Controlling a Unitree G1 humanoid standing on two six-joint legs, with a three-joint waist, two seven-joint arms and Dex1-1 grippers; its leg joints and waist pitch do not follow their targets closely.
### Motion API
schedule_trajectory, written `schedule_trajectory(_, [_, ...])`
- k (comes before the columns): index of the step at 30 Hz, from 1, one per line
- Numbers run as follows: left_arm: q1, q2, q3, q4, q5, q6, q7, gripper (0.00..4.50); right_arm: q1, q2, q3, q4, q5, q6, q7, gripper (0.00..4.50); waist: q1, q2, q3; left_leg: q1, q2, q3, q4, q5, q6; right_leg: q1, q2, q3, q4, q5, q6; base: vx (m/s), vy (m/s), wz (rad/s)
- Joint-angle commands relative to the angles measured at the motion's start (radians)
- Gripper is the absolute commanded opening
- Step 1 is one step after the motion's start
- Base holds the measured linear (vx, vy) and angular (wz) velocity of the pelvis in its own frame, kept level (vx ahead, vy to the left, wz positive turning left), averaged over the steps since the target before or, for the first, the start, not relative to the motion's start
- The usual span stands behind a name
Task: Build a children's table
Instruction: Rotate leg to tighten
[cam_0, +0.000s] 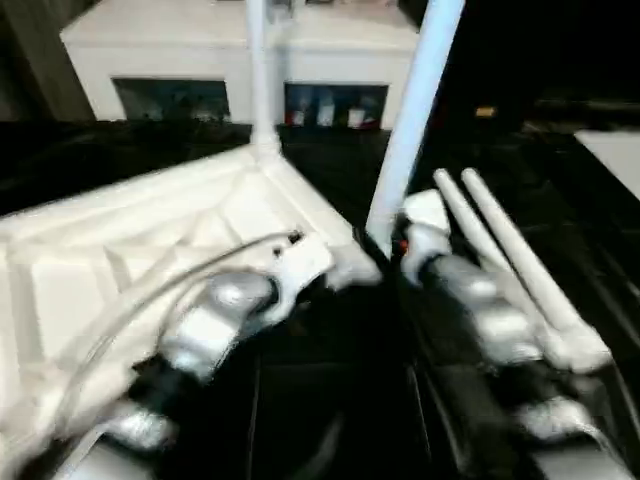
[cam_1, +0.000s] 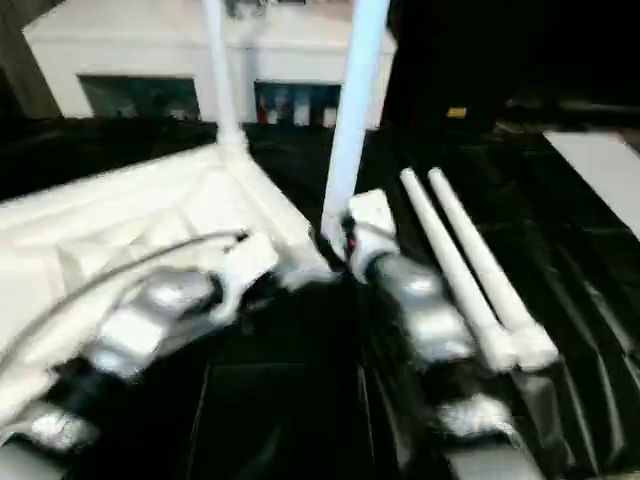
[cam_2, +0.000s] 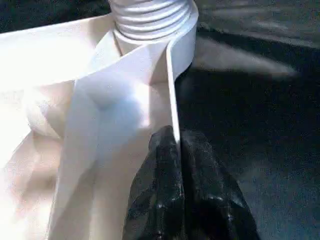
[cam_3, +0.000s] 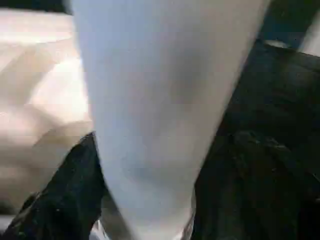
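tabletop: white, underside up, ribs showing, lying on the black-draped desk across the left half of the head frames; its near corner points toward frame centre.
left end effector: fingers together, clamped on the thin rim wall of the tabletop, just short of the corner socket; seen at centre-left of the head frame.
right end effector: black fingers stand apart on either side of the leg base, one each side; whether they press it or have let go, cannot tell. Sits at frame centre, just right of the tabletop corner.
leg in work: white tapered tube, long axis near upright, leaning slightly to the upper right, running from the right end effector out of the top edge. Its foot is at the near corner of the tabletop; seating in the socket is hidden behind the end effectors.
key relation: leg lies directly between the right fingers, axis rising away from them; right arm is the nearer one to it, left arm braces the tabletop beside it.
far leg: already standing in the far corner socket, upper centre, upright.
spare legs: two, side by side on the desk at right, long axes running from centre toward lower right, touching or nearly so.
count: one tabletop; four legs — two upright, two lying.
background: white cabinet with glass doors along the top.
judgement: two sockets likely remain to fill.
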Motion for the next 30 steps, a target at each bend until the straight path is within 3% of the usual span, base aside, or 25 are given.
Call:
schedule_trajectory(1, [0.034,0.050,-0.023,-0.049,-0.030,-0.074,-0.115,0.00,0.048,-0.080,0.015,-0.080,0.040,0.015,0.162,4.01,0.005,0.004,-0.071,0.022,0.053,-0.021,-0.070,-0.163,0.053,0.048,-0.049,0.044,-0.047,-0.064,-0.231,0.000,0.000,0.00])
schedule_trajectory(3, [0.050,0.079,-0.033,-0.082,-0.053,-0.100,-0.182,0.00,0.080,-0.131,0.039,-0.124,0.068,0.011,0.266,4.01,0.007,0.005,-0.070,0.019,0.053,-0.019,-0.068,-0.134,0.079,0.047,-0.047,0.044,-0.039,-0.015,-0.256,0.000,0.000,0.00])
schedule_trajectory(6, [0.054,0.097,-0.041,-0.108,-0.070,-0.082,-0.220,0.00,0.101,-0.182,0.066,-0.148,0.087,0.024,0.369,4.01,0.013,0.008,-0.065,0.024,0.057,-0.017,-0.071,-0.174,0.067,0.046,-0.051,0.045,-0.047,-0.077,-0.268,0.000,0.000,0.00])
schedule_trajectory(7, [0.053,0.099,-0.041,-0.111,-0.075,-0.083,-0.225,0.00,0.102,-0.193,0.071,-0.151,0.088,0.030,0.389,4.01,0.012,0.007,-0.061,0.025,0.057,-0.018,-0.076,-0.224,0.043,0.044,-0.050,0.045,-0.054,-0.150,-0.260,0.000,0.000,0.00])
schedule_trajectory(11, [0.041,0.096,-0.040,-0.095,-0.077,-0.096,-0.230,0.00,0.074,-0.202,0.087,-0.102,0.064,0.020,0.423,4.01,0.010,-0.001,-0.058,0.028,0.057,-0.023,-0.080,-0.305,-0.002,0.038,-0.055,0.048,-0.067,-0.291,-0.220,0.000,0.000,0.00])
schedule_trajectory(14, [0.036,0.094,-0.036,-0.086,-0.073,-0.105,-0.224,0.00,0.071,-0.213,0.101,-0.088,0.056,0.012,0.439,3.65,0.009,0.000,-0.057,0.026,0.057,-0.024,-0.081,-0.307,-0.007,0.037,-0.055,0.048,-0.070,-0.313,-0.203,0.000,0.000,0.00])
schedule_trajectory(18, [0.035,0.097,-0.030,-0.086,-0.076,-0.105,-0.229,0.00,0.068,-0.219,0.102,-0.076,0.053,0.019,0.456,3.28,0.011,-0.004,-0.060,0.023,0.056,-0.024,-0.080,-0.283,-0.001,0.039,-0.056,0.047,-0.068,-0.296,-0.200,0.000,0.000,0.00])
schedule_trajectory(23, [0.035,0.101,-0.028,-0.084,-0.076,-0.106,-0.235,0.00,0.070,-0.224,0.104,-0.070,0.044,0.023,0.473,2.85,0.011,-0.003,-0.064,0.020,0.055,-0.022,-0.075,-0.231,0.020,0.042,-0.054,0.047,-0.059,-0.214,-0.223,0.000,0.000,0.00])
schedule_trajectory(30, [0.036,0.104,-0.028,-0.078,-0.074,-0.112,-0.240,0.00,0.075,-0.205,0.088,-0.062,0.064,0.026,0.478,2.71,0.011,-0.002,-0.063,0.020,0.055,-0.022,-0.075,-0.238,0.021,0.042,-0.054,0.046,-0.060,-0.231,-0.227,0.000,0.000,0.00])
